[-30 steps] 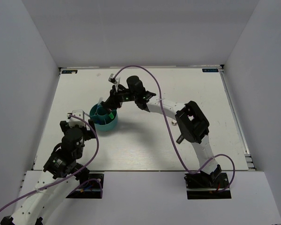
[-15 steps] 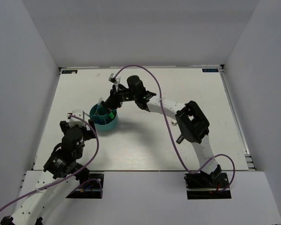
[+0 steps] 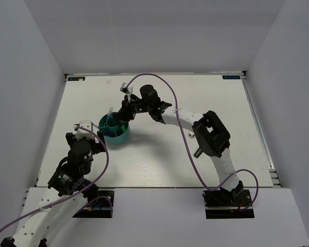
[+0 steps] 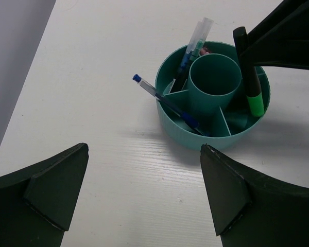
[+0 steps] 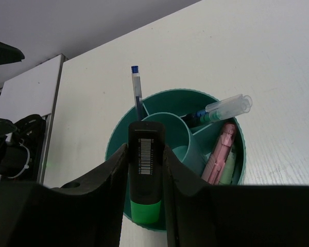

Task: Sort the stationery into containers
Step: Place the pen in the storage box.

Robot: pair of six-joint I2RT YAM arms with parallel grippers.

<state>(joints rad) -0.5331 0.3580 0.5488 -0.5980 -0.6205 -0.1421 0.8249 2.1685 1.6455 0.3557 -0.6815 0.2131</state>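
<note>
- Teal plastic organiser [image 3: 118,138] sits left of centre in the top view. By my reading the sorting is nearly finished, since most of the stationery stands inside it.
- At the top right of the left wrist view, the right gripper [image 5: 144,177] is clamped on the black-green highlighter [image 5: 146,154]. It holds it upright with the green end down inside the rim, over an outer compartment. It has not let go, so this piece is not yet placed.
- At the bottom of that same view, the left gripper [image 4: 144,195] hangs near the organiser, its fingers wide apart and holding nothing.
- Count:
  - One organiser, with one central tube, which looks empty.
  - Three pens in the outer compartments: a blue pen [image 4: 165,101] leaning out to the left, and two clear-capped pens [image 4: 196,37] at the back.
  - One pink piece [image 5: 220,149] with one mint-green marker [image 5: 227,172] just beside it.
  - One highlighter.
- I see no black-yellow highlighter, but a dark piece and a small light one lie loose to the right of the organiser, so what is left appears to be releasing this piece and sorting those two.
</note>
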